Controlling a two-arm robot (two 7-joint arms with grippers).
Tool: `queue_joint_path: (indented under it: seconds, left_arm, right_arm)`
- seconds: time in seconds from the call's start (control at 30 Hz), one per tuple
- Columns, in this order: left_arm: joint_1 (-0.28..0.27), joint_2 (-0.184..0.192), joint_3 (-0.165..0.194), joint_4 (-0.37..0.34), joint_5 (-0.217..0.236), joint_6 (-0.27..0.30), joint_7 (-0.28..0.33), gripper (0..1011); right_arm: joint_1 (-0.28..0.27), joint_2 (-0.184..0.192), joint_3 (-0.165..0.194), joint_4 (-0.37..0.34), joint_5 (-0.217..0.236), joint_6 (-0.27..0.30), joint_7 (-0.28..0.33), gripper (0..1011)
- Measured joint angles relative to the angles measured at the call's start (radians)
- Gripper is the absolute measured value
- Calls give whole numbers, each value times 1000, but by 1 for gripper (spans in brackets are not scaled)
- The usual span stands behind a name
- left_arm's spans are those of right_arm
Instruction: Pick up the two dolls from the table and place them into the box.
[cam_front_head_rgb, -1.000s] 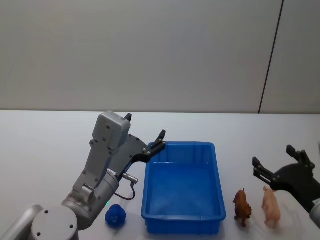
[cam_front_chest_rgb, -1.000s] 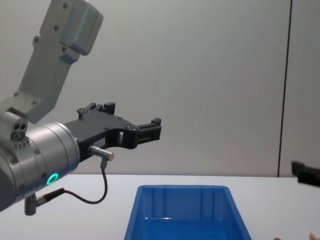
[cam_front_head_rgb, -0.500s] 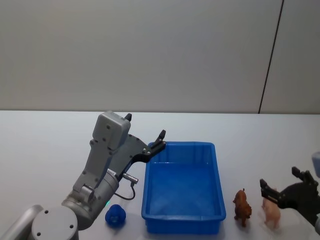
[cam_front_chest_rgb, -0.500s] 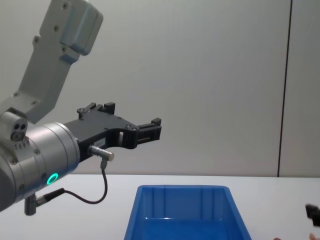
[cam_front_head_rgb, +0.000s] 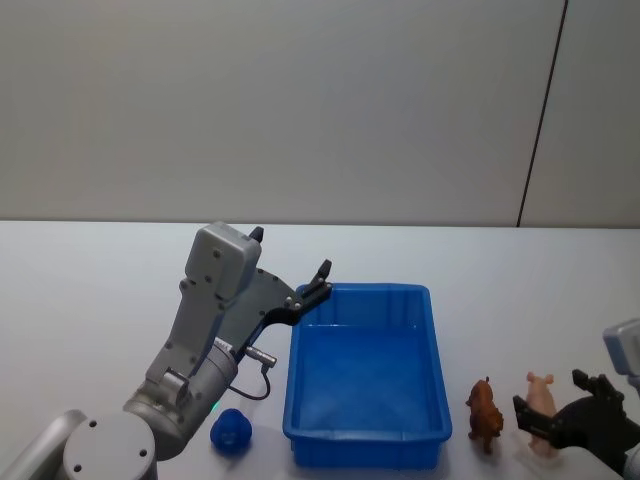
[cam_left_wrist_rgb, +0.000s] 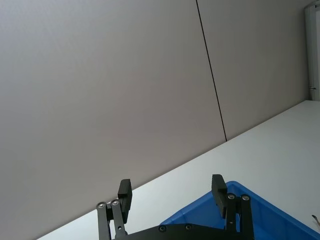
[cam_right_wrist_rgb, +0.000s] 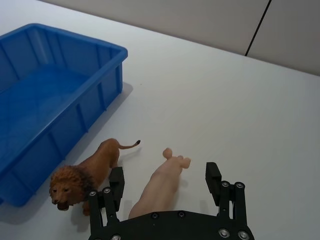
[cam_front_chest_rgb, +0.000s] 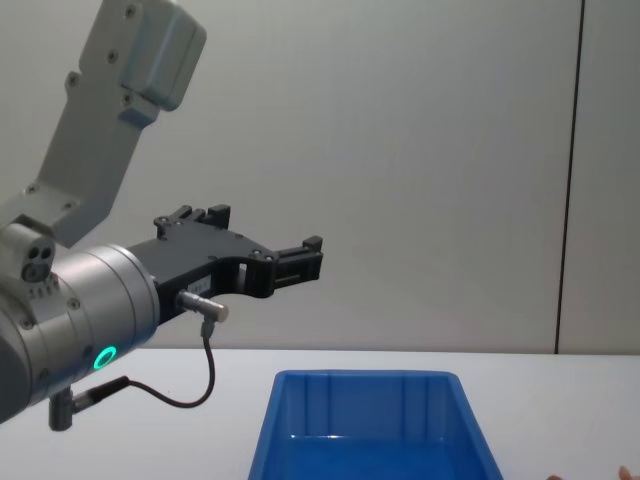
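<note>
Although neither doll was in the box (cam_front_head_rgb: 365, 438) yet, you had the first pick well lined up. The pink pig (cam_right_wrist_rgb: 161, 186) stood on the table (cam_right_wrist_rgb: 240, 115) to the right of the box. The lion (cam_right_wrist_rgb: 89, 172) stood between it and the box's right wall, apart from both.

Your right gripper (cam_right_wrist_rgb: 165, 175) was low over the pig, on the side away from the box. Its jaws were spread wide, with one black finger along each flank, and neither touched the pig as far as I could see. I judge you set it that way to take the pig across its narrow width. The box-side finger sat close to the lion's back, so closing could have nudged that toy.

The pig looked smooth, rounded and pale, like a hard moulded toy that might slip if pinched where it tapers. The lion was tan, with a rough russet mane, an open mouth and a thin curved tail. The box was glossy bright blue plastic, rectangular and thick-rimmed, with upright ribs on its inner wall.

Your left gripper (cam_left_wrist_rgb: 171, 186) was raised above the table near the box's far left corner, fingers parted and carrying nothing. I judge it was parked there to leave the box mouth free. A small blue lumpy thing (cam_front_head_rgb: 231, 430) lay on the table by the box's near left corner.
</note>
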Motion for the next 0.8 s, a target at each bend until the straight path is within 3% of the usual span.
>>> queue_joint_path:
  seconds: [0.4, 0.77, 0.8]
  left_arm:
    - [0, 0, 0, 0, 0, 0, 0, 1001]
    - [0, 0, 0, 0, 0, 0, 0, 1001]
    - [0, 0, 0, 0, 0, 0, 0, 1001]
  right_arm:
    - [8, -5, -4, 26, 0, 60, 25, 1001]
    - [19, -11, -5, 46, 10, 104, 35, 763]
    - [20, -12, -5, 48, 11, 108, 36, 706]
